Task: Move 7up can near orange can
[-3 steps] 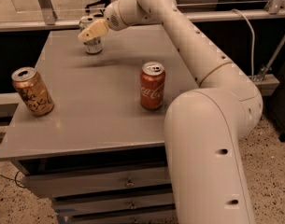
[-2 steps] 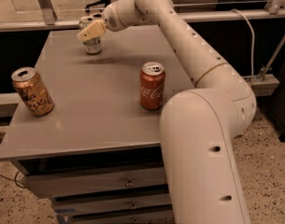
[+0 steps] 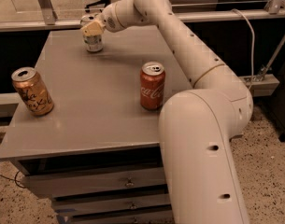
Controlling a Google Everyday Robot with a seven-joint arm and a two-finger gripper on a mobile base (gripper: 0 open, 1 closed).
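The gripper [image 3: 92, 28] is at the far left part of the desk [image 3: 100, 120], right at the top half of the 7up can [image 3: 94, 44]. It covers the upper side of the can, and I cannot tell if it is squeezing the can or only sitting around it. The long white arm [image 3: 188, 50] reaches across the desk from the right to get there. Since a second ago, very little has changed. The gripper and the 7up can are in almost the same spot, and the fat lower part of the arm has slid a tiny bit to the left. The 7up can stands straight up on the desk, with its long side going up and down and its bottom flat on the top. The orange can [image 3: 32, 91] also stands up, near the left front edge of the desk, well apart from the 7up can. A red Coke can [image 3: 153, 86] stands upright toward the right side, close to the arm. Drawers [image 3: 109, 183] sit under the desk top.
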